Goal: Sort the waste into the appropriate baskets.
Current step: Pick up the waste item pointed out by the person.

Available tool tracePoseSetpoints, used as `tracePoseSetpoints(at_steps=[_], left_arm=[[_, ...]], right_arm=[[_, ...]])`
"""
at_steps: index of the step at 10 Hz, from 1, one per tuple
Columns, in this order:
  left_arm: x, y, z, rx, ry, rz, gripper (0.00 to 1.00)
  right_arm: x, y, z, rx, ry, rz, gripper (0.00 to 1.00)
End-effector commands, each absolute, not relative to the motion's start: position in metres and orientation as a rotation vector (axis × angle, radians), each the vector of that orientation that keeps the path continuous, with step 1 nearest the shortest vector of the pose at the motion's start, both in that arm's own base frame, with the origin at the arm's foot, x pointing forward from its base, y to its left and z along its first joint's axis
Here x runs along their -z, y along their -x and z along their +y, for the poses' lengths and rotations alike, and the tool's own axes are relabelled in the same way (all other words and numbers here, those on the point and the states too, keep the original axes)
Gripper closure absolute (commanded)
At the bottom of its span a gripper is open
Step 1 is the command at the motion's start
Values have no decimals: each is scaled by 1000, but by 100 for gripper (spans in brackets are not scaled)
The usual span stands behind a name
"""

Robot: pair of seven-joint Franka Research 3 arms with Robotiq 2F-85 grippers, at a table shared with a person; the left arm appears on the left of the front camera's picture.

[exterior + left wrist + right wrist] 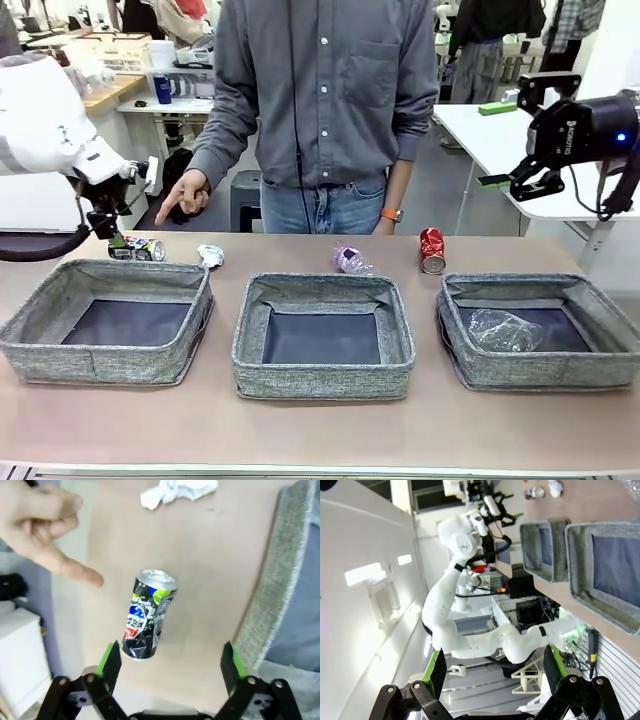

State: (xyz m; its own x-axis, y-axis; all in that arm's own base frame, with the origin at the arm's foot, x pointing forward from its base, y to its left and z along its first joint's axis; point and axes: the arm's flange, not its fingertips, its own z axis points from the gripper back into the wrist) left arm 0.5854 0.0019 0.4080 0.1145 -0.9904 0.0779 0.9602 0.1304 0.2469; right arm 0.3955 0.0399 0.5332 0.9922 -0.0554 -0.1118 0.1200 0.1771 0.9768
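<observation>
Left gripper (171,652) poised above the dark printed can (150,615)
Fingers spread wide; can lies toward 11 o'clock of centre; better to centre over it before closing.

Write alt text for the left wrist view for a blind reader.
The open left gripper hangs above a dark printed drink can lying on the table. A person's hand points at the can; a white paper wad and a grey basket lie nearby.
</observation>
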Motion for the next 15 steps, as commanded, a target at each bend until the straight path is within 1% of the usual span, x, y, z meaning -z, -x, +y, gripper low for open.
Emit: tracePoseSetpoints(at_steps=[1, 2, 3, 4, 5, 6, 7, 8, 10, 12, 15], left_arm=[[-420, -564, 8, 1538, -115, -234, 0], [-420, -564, 8, 1538, -115, -234, 0], [-411, -581, 1, 1464, -142, -239, 0], [-406, -582, 2, 1528, -191, -221, 0], [-402, -584, 4, 1575, -192, -200, 0], [-401, -586, 8, 1601, -223, -206, 0], [-402, -583, 7, 1644, -199, -218, 0], [-403, -584, 10, 1641, -226, -218, 0], [-396, -591, 15, 1726, -217, -251, 0], [-389, -594, 18, 1726, -237, -211, 0], [-380, -605, 28, 1733, -209, -249, 0]], right_arm=[[-536, -397, 39, 106, -1408, 41, 0], [-536, -397, 39, 106, -1408, 41, 0], [-536, -397, 39, 106, -1408, 41, 0], [-536, -397, 39, 106, -1408, 41, 0], [-536, -397, 39, 106, -1408, 41, 0], [-536, -397, 39, 106, -1408, 41, 0], [-536, -397, 39, 106, -1408, 41, 0], [-536, -397, 39, 106, -1408, 41, 0], [-536, -397, 39, 106, -1408, 41, 0], [-536, -397, 39, 106, -1408, 41, 0], [-536, -397, 39, 106, -1408, 41, 0]])
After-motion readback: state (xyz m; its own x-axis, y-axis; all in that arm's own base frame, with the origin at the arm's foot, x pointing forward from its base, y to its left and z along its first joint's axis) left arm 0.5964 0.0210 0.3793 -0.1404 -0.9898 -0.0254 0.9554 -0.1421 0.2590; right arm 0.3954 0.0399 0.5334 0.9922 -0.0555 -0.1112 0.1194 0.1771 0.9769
